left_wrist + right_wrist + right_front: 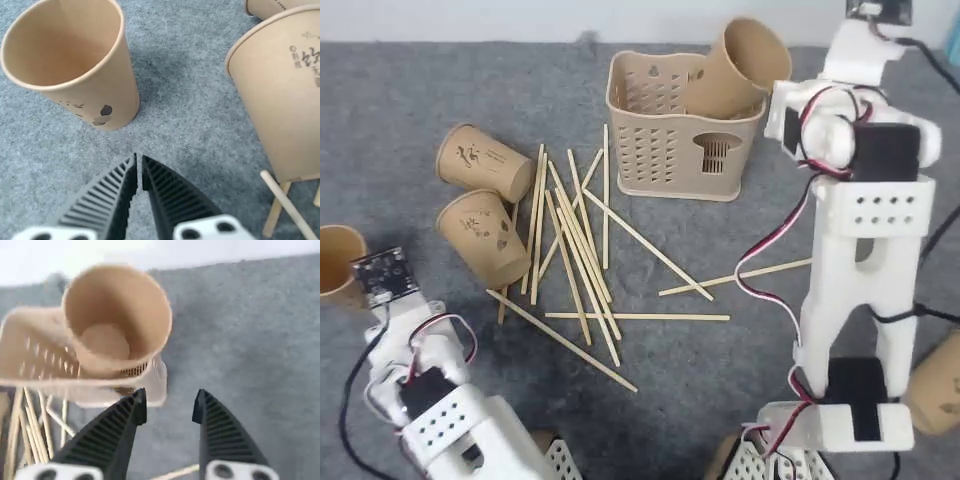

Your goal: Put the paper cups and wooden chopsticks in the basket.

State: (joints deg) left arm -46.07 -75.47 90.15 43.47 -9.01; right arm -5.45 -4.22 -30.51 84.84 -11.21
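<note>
Your left pincer [138,167] is pressed together, with nothing between its ribbed black fingers, and hangs low over the grey carpeted bench [190,100]. Just ahead of its tips and a little to one side stands an upright brown paper cup [70,65] with its mouth open upward. On the other side of the tips lies a second brown paper cup [280,100] with dark print, and two pale wooden chopsticks [280,205] poke out from under its base. The other chopsticks lie scattered on the bench beyond that cup, outside the basket.

Your right pincer [170,402] is spread and holds nothing. Directly beyond its tips sits the beige perforated plastic basket [30,365]. A tilted brown paper cup [117,320] leans inside the basket with its mouth facing the pincer.
</note>
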